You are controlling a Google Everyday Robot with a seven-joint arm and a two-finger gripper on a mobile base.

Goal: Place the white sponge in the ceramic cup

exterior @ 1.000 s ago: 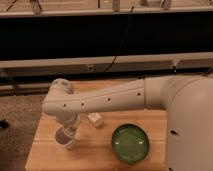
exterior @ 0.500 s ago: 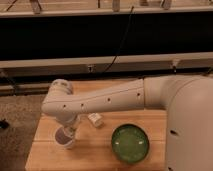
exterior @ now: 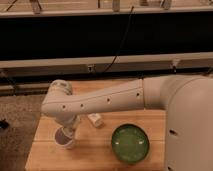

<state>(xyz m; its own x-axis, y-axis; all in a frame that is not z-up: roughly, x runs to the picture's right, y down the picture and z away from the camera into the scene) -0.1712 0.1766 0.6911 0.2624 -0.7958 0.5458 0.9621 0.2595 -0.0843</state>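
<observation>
While the robot's long white arm (exterior: 107,99) stretches from the bulky white body (exterior: 190,125) at the right across to the left side of the scene, it bends at a rounded joint and drops towards the light wooden table (exterior: 47,161). At the end of that downward section the gripper (exterior: 68,131) sits directly over the small round whitish ceramic cup (exterior: 62,140), covering the cup's upper right part, but much of the rim and of the dull greyish-purple inside show. The gripper is clenched, but whether it touches the cup cannot be told from this view.

The cup stands near the left front part of the table. The small white sponge (exterior: 95,120), a pale block, lies flat on the wood just to the right of the gripper and slightly farther back, apart from it and outside the cup. A wide, round green bowl (exterior: 130,144) stands farther right, near the front edge, well apart from the cup. Behind the table a black cable (exterior: 120,46) hangs across a dark panel, and speckled carpet (exterior: 17,122) shows at the left.
</observation>
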